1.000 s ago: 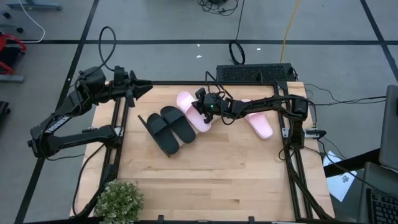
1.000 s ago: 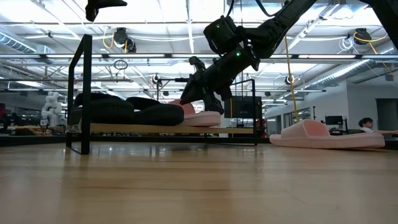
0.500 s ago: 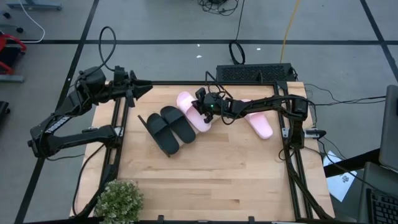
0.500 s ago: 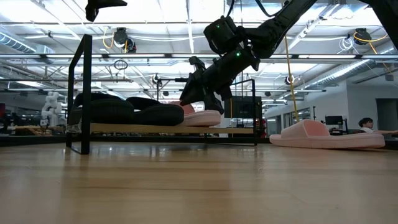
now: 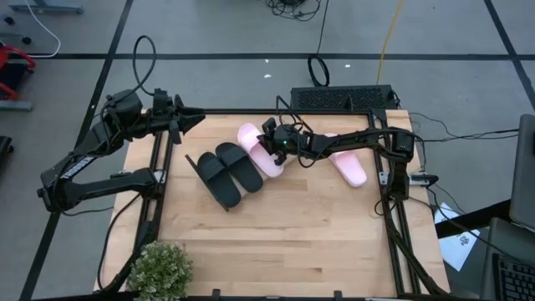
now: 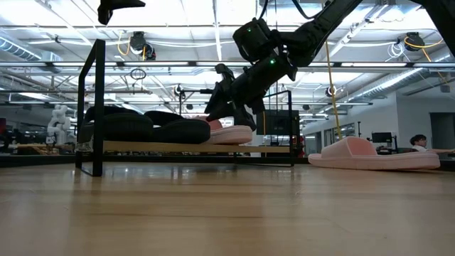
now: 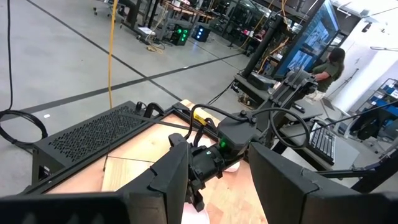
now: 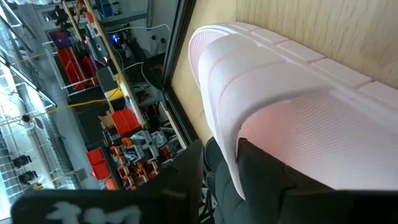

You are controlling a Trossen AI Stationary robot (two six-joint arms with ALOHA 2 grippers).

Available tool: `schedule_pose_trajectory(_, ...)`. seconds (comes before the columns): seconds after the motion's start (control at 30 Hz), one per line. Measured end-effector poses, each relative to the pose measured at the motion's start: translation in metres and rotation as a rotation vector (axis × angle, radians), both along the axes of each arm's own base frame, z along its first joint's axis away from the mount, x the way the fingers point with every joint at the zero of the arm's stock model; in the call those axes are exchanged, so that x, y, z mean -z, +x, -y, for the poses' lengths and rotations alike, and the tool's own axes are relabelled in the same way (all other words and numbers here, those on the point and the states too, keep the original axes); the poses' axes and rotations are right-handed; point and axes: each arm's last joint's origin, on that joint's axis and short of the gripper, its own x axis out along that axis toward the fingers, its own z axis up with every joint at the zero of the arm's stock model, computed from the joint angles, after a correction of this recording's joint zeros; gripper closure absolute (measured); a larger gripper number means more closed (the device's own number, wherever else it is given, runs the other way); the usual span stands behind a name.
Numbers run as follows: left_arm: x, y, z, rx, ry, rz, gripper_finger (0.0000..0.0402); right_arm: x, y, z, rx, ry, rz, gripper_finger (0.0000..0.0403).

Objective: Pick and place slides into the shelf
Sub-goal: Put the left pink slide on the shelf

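Two black slides (image 5: pixel 221 174) lie side by side on the shelf (image 6: pixel 178 147), a light board in a black wire frame (image 6: pixel 97 107). A pink slide (image 5: pixel 253 144) lies next to them on the board's right part. My right gripper (image 5: pixel 272 149) is part open around this pink slide's strap. The second pink slide (image 5: pixel 347 165) lies sole down on the tabletop, right of the shelf. My left gripper (image 5: pixel 196 118) hangs open and empty above the table's far left corner. My right gripper is around the pink slide's strap at its open edge (image 8: pixel 231 163); one finger (image 8: pixel 280 186) reaches under the strap and the other (image 8: pixel 186 180) stands outside it. The fingers come slanting down from the table's right side. The slide lies flat, sole down, on the shelf board (image 6: pixel 227 133).
A potted plant (image 5: pixel 159 269) stands at the table's near left corner. A black perforated box (image 5: pixel 343 98) lies along the far edge. A person (image 6: pixel 419 141) sits far off in the room. Bare tabletop (image 5: pixel 301 234) stretches over the near half.
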Motion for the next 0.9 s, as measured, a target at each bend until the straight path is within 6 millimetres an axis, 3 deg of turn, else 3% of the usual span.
schedule_pose_trajectory(0.9,0.0007,-0.0002,0.0000,0.000,-0.001,-0.007,0.0236,-0.0017,0.0019,-0.0021,-0.117,-0.044,-0.004,0.0312)
